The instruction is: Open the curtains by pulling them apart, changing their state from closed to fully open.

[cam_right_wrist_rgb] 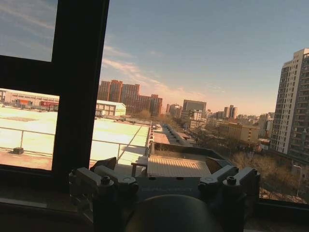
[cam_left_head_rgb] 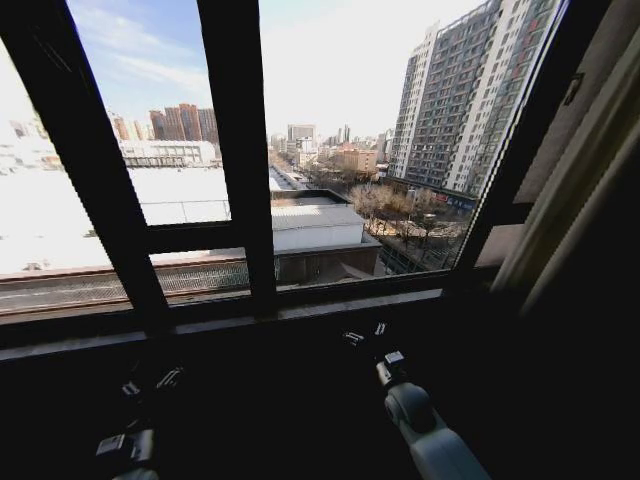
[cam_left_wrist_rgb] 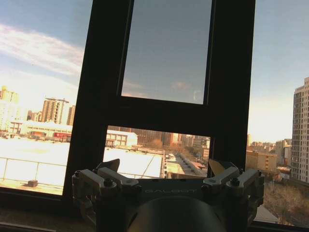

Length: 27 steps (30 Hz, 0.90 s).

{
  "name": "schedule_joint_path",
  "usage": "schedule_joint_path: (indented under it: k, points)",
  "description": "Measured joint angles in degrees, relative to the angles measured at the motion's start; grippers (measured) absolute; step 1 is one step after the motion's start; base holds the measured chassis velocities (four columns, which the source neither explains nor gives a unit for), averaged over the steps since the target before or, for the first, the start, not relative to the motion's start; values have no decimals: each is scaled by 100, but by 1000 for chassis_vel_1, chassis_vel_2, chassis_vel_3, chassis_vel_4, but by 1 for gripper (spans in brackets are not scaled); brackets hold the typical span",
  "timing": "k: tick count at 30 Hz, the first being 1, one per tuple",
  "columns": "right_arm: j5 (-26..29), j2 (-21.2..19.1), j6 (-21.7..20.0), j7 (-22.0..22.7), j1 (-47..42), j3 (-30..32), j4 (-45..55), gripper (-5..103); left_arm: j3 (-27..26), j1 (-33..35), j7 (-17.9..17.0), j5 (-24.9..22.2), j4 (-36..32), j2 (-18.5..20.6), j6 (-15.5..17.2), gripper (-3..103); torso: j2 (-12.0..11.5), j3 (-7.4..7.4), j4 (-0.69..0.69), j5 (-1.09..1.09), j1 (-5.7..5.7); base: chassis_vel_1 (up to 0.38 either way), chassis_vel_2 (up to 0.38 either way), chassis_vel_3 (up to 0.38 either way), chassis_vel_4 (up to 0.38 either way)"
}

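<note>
In the lower right of the head frame, the right arm (cam_left_head_rgb: 432,445) is reaching up toward the sill, and the right gripper (cam_left_head_rgb: 367,333) is sitting just below the dark window frame (cam_left_head_rgb: 240,150) with its fingers spread wide and nothing between them. The right wrist view is showing the same gripper (cam_right_wrist_rgb: 161,164) with the jaws wide apart. In the lower left of the head frame, the left gripper (cam_left_head_rgb: 150,383) is resting in shadow under the sill. The left wrist view is showing it (cam_left_wrist_rgb: 164,166) spread wide and holding nothing, facing a frame upright. Farther back, the curtains (cam_left_head_rgb: 590,190) are showing as pale folds gathered at the right edge of the frame, beside the glass. Beyond the panes, a white rooftop (cam_left_head_rgb: 315,225) and a tall apartment block (cam_left_head_rgb: 470,90) are standing in daylight.
</note>
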Motion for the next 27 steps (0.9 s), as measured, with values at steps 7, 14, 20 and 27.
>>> schedule_joint_path:
  k: [7, 14, 20, 27]
  points:
    - [0, 0, 0, 0, 0, 1, 0, 100, 1, 1, 0, 0, 0, 0, 0, 100, 0, 0, 0, -4, 0, 117, -397, -109, 399]
    - [0, 0, 0, 0, -1, 0, 0, 100, -1, 3, 1, 0, 0, -1, 0, 100, 6, -3, 0, -1, -8, 108, -195, -97, 180]
    - [0, 1, 0, 0, 0, 0, 0, 100, -1, 0, 0, 0, 0, 0, 0, 100, -2, 2, 2, -2, 4, 47, 39, -53, -23]
    - [0, 1, 0, 0, 0, 1, 0, 100, -1, -1, 1, 0, 0, 0, 0, 100, -2, 0, 0, 0, 2, 103, 70, -94, -58]
